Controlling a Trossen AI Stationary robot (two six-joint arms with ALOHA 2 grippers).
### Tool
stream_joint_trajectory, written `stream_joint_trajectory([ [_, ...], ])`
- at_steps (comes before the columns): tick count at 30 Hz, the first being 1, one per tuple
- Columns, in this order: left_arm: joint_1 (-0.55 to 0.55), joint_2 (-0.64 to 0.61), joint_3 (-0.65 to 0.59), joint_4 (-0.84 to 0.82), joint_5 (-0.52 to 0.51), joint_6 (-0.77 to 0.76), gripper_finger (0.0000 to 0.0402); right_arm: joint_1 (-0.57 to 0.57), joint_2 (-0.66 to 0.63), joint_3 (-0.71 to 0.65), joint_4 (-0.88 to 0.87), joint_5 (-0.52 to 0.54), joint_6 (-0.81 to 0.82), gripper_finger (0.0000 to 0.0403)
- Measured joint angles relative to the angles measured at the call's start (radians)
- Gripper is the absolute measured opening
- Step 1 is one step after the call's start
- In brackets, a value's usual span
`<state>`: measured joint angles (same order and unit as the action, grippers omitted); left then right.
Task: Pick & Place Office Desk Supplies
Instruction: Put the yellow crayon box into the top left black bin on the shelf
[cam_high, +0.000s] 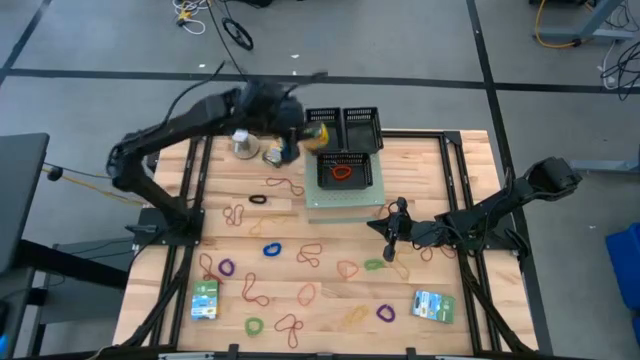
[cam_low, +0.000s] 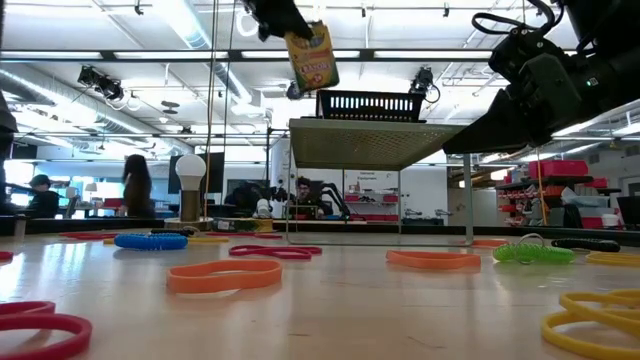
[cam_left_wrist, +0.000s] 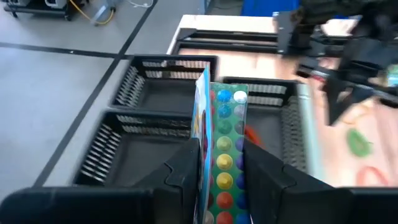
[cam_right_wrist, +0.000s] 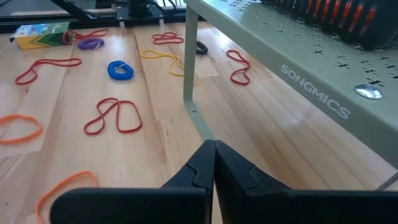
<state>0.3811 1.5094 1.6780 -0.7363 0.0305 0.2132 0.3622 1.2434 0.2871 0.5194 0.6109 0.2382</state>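
Note:
A yellow-green crayon box (cam_low: 312, 57) hangs high above the table with my left gripper (cam_low: 278, 18) shut on it. In the left wrist view the box (cam_left_wrist: 221, 124) stands edge-on between the fingers, over three black baskets (cam_left_wrist: 140, 124). From above, the box (cam_high: 316, 133) is at the left side of the baskets (cam_high: 345, 168), which stand on a grey-green shelf (cam_high: 345, 200). Many rubber bands (cam_high: 272, 249) lie on the wooden table. My right gripper (cam_right_wrist: 213, 155) is shut and holds nothing, low over the table beside the shelf's leg (cam_right_wrist: 189, 68). My left gripper pinches the crayon box by its two broad faces (cam_left_wrist: 214, 168) between its two fingers (cam_left_wrist: 186, 171), at the box's upper end (cam_low: 296, 38). The fingers slant down from the table's left. The box hangs tilted below them, lifted clear of the baskets and the shelf.
One basket holds an orange-red band (cam_high: 342, 172). A white ball on a round base (cam_high: 243, 143) stands left of the shelf. A green-yellow box (cam_high: 205, 298) and a green-blue packet (cam_high: 432, 305) lie near the front edge. Beyond the table, people sit in the room (cam_low: 135, 185).

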Motion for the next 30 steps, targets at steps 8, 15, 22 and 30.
stream_joint_trajectory([
  [8, 0.149, 0.224, 0.202, -0.036, 0.157, 0.105, 0.0109, 0.0, 0.0, 0.0, 0.0, 0.0, 0.0, 0.0011],
  [15, 0.207, 0.329, 0.252, -0.084, 0.125, 0.155, 0.0109, 0.0, 0.0, 0.0, 0.0, 0.0, 0.0, 0.0011],
  [22, 0.217, 0.38, 0.252, -0.083, 0.112, 0.171, 0.0109, 0.0, 0.0, 0.0, 0.0, 0.0, 0.0, 0.0011],
  [30, 0.217, 0.402, 0.254, -0.045, 0.107, 0.204, 0.0109, 0.0, 0.0, 0.0, 0.0, 0.0, 0.0, 0.0011],
])
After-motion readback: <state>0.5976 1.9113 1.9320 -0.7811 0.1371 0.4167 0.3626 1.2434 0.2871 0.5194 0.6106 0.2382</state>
